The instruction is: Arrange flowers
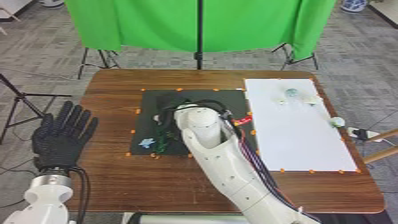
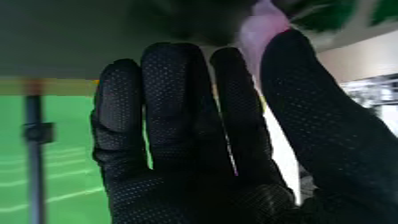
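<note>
In the right wrist view, the right hand (image 2: 173,120) pinches 1 pink flower (image 2: 264,31) between its thumb and 1 finger. The flower's long axis runs roughly along the fingers, 1 narrow end pointing past the fingertips. In the head view, the right arm (image 1: 229,165) slants over the mat (image 1: 200,94).

Pale-blue flower (image 1: 147,143), dark mat (image 1: 149,101), brown table (image 1: 115,100) (curtain (image 1: 151,25): bright green).

On the table (image 1: 111,192), a mat (image 1: 229,96) lies mid-frame, a flower (image 1: 147,143) near its lower-left corner; a sheet (image 1: 302,145) lies to its right, flowers (image 1: 291,93) on its upper part. A curtain (image 1: 147,27) hangs behind the table, at the top.
</note>
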Action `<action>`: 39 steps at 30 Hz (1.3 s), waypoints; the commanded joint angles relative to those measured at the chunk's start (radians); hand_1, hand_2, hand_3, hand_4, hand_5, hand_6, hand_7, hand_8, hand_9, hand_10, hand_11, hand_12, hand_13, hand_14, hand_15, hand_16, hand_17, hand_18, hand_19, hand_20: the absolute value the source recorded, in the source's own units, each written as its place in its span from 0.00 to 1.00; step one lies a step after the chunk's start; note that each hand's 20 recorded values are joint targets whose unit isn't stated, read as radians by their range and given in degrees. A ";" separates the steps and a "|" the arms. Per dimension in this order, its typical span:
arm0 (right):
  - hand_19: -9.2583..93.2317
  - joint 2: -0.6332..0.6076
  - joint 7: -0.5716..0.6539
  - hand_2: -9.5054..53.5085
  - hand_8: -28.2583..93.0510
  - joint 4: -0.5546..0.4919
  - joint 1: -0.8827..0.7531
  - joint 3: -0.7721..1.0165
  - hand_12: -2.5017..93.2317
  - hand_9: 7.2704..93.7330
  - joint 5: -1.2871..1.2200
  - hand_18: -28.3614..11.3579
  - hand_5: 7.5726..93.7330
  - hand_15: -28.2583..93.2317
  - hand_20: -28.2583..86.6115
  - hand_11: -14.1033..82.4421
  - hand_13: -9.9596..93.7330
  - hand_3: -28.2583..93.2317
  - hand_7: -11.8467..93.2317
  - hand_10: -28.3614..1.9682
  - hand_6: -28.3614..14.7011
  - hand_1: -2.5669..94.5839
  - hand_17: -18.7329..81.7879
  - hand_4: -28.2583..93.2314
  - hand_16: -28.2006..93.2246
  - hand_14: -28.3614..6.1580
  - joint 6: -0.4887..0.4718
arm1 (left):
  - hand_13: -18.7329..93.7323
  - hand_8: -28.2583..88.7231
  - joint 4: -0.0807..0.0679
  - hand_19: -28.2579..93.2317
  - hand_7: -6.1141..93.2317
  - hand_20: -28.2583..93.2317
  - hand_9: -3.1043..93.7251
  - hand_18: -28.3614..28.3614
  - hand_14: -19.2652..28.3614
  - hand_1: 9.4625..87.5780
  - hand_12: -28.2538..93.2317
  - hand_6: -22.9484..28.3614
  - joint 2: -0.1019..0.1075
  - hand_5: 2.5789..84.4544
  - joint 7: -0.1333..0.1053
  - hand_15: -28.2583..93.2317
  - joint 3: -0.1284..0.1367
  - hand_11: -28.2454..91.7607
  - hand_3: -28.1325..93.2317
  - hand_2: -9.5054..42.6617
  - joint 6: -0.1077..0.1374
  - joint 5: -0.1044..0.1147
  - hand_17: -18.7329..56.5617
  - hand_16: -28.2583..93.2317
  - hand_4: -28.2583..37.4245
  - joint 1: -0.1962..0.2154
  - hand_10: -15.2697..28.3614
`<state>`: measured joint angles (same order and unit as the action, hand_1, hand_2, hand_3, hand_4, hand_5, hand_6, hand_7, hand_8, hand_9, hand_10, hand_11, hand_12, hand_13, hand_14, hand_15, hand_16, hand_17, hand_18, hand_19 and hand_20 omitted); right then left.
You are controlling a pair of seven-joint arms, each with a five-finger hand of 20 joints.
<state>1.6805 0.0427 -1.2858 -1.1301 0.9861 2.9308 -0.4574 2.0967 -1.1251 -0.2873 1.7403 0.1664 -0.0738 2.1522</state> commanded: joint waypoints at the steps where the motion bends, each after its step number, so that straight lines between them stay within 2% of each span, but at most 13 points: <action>1: 0.87 -0.019 0.034 0.00 0.13 -0.023 0.024 -0.006 0.21 0.60 0.004 0.16 0.56 0.73 0.58 0.33 0.64 0.89 0.31 0.43 0.61 0.51 0.48 0.00 0.51 0.42 0.003 | 0.45 0.16 0.007 0.52 0.21 0.40 0.45 0.76 0.72 0.26 0.35 0.59 -0.005 0.53 -0.006 0.61 -0.006 0.41 0.83 0.53 0.033 0.020 0.20 0.21 0.02 0.019 0.68; 4: 0.87 -0.023 0.043 0.00 0.13 -0.032 0.025 -0.013 0.21 0.59 -0.019 0.15 0.55 0.74 0.57 0.32 0.63 0.89 0.30 0.43 0.60 0.51 0.48 0.00 0.48 0.41 0.002 | 0.45 0.16 0.006 0.52 0.21 0.40 0.45 0.76 0.72 0.26 0.35 0.59 -0.003 0.53 -0.006 0.61 -0.009 0.41 0.83 0.53 0.032 0.020 0.20 0.21 0.02 0.018 0.68; 16: 0.87 -0.032 0.036 0.00 0.13 -0.058 0.019 -0.046 0.21 0.60 -0.051 0.14 0.56 0.74 0.57 0.33 0.64 0.86 0.30 0.42 0.59 0.48 0.47 0.00 0.47 0.40 0.010 | 0.45 0.16 -0.002 0.52 0.21 0.40 0.45 0.76 0.72 0.26 0.34 0.59 -0.005 0.54 0.007 0.61 -0.019 0.41 0.83 0.53 0.033 0.024 0.20 0.21 0.01 0.003 0.68; 25: 0.86 -0.055 0.074 0.00 0.13 -0.088 0.013 -0.060 0.21 0.61 -0.105 0.14 0.59 0.73 0.57 0.33 0.64 0.86 0.30 0.44 0.60 0.48 0.47 0.00 0.47 0.41 -0.004 | 0.45 0.16 0.007 0.52 0.21 0.40 0.45 0.76 0.72 0.26 0.34 0.59 -0.014 0.54 0.010 0.61 -0.008 0.41 0.83 0.53 0.035 0.029 0.20 0.21 0.01 0.025 0.68; 32: 0.86 -0.071 0.095 0.00 0.13 -0.101 0.017 -0.059 0.20 0.54 -0.157 0.14 0.55 0.71 0.57 0.29 0.62 0.87 0.29 0.38 0.57 0.47 0.47 0.00 0.46 0.40 0.023 | 0.45 0.16 0.007 0.52 0.21 0.40 0.45 0.76 0.72 0.26 0.34 0.59 -0.020 0.54 0.022 0.61 -0.005 0.41 0.83 0.53 0.040 0.028 0.20 0.21 0.01 0.031 0.68; 39: 0.83 -0.077 0.128 0.00 0.14 -0.106 0.000 -0.050 0.17 0.47 -0.192 0.15 0.51 0.63 0.53 0.26 0.61 0.87 0.27 0.36 0.55 0.45 0.47 0.00 0.40 0.41 0.031 | 0.45 0.16 0.004 0.52 0.21 0.40 0.45 0.76 0.71 0.26 0.34 0.59 -0.020 0.54 0.043 0.61 -0.008 0.41 0.83 0.53 0.042 0.020 0.20 0.21 0.01 0.023 0.68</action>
<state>1.6111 0.1331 -1.3812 -1.1192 0.9282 2.7653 -0.4465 2.1028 -1.1354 -0.2719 1.7334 0.1932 -0.0536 2.1659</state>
